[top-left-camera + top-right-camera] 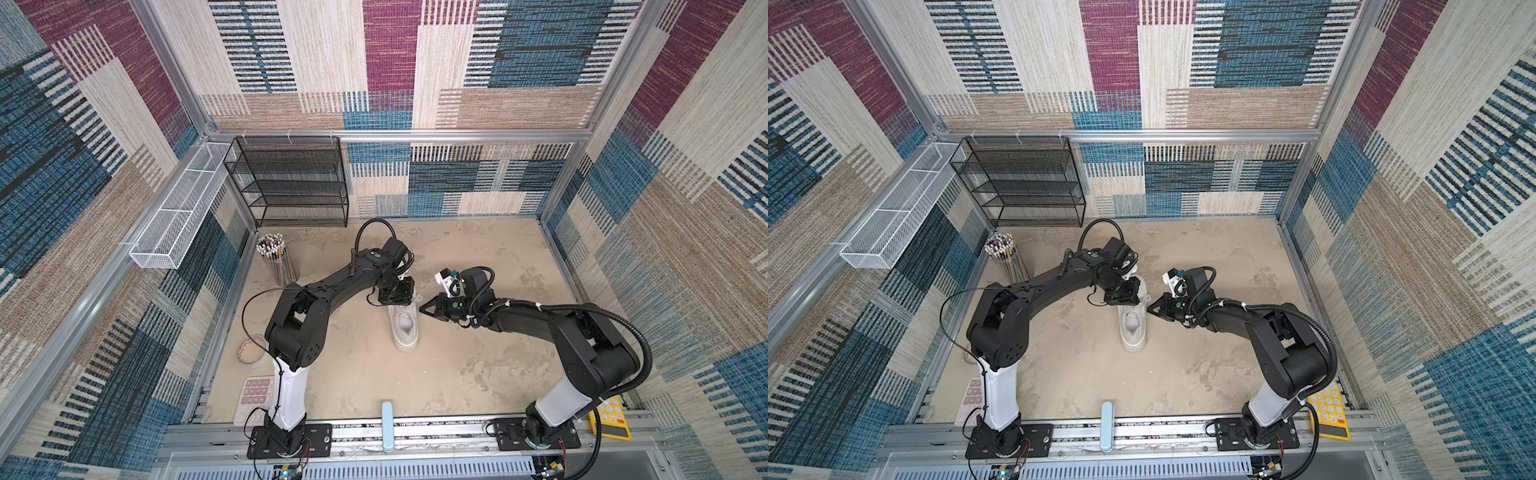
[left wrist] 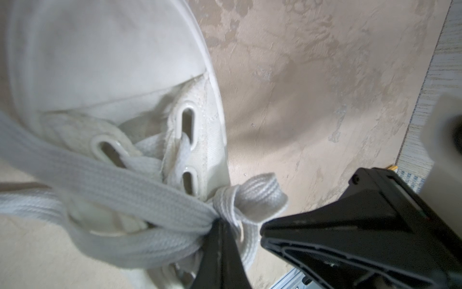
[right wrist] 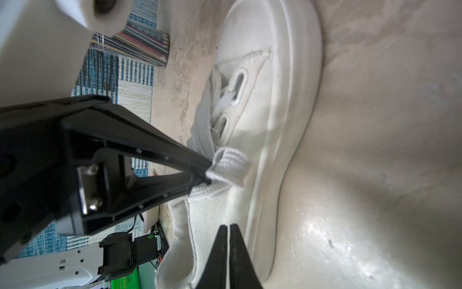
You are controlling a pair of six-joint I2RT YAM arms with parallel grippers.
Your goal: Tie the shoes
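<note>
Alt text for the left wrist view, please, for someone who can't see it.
The left pincer is shut on a bunched white lace beside the eyelets of the sneaker, with a short loop sticking out past its tip. The right pincer, also shut, points at that loop from close by; mottled beige table behind.

Robot lab cell, aluminium frame (image 1: 415,135), patterned panel walls (image 1: 390,62)
</note>
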